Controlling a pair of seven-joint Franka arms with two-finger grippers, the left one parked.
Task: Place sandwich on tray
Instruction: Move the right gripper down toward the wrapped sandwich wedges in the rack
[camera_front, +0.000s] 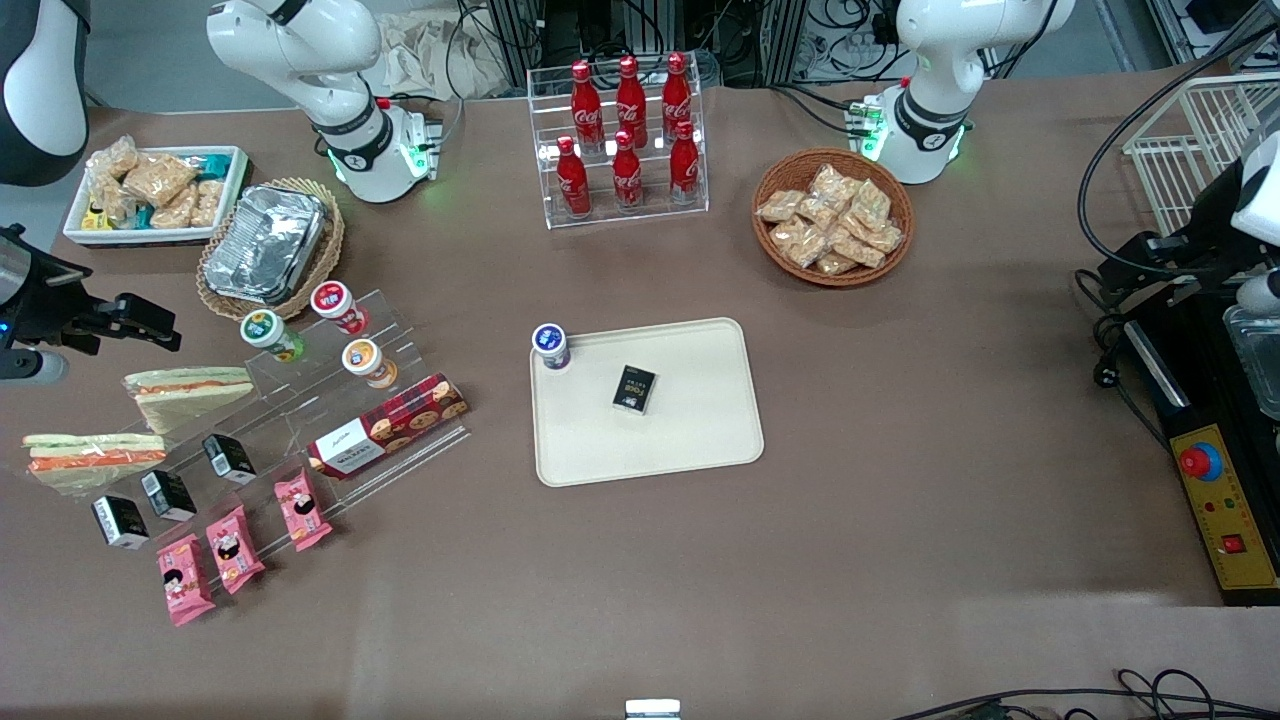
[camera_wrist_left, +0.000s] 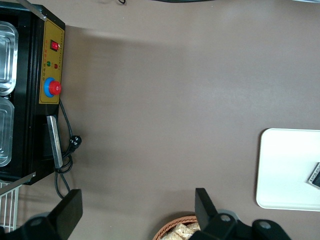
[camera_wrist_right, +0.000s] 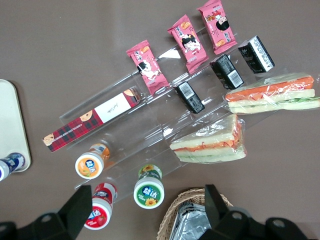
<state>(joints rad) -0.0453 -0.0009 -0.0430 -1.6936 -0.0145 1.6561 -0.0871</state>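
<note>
The sandwich (camera_front: 95, 460), clear-wrapped with a thick orange-red layer, lies on the low step of a clear acrylic stand at the working arm's end of the table. It also shows in the right wrist view (camera_wrist_right: 272, 92). The cream tray (camera_front: 700, 440) lies mid-table and holds a blue-capped cup (camera_front: 550, 346) and a small black box (camera_front: 634, 389). Its edge shows in the right wrist view (camera_wrist_right: 10, 115). My gripper (camera_front: 150, 325) hangs open and empty above the table, farther from the front camera than the sandwich. In the right wrist view the gripper (camera_wrist_right: 147, 210) is over the green-capped cup (camera_wrist_right: 149, 190).
A triangular wedge sandwich (camera_front: 190, 390) lies beside the task sandwich. The stand also holds capped cups (camera_front: 333, 305), a plaid biscuit box (camera_front: 390, 425), black boxes (camera_front: 168, 494) and pink packets (camera_front: 235, 548). A foil container in a basket (camera_front: 268, 245) and a snack bin (camera_front: 155, 190) stand farther back.
</note>
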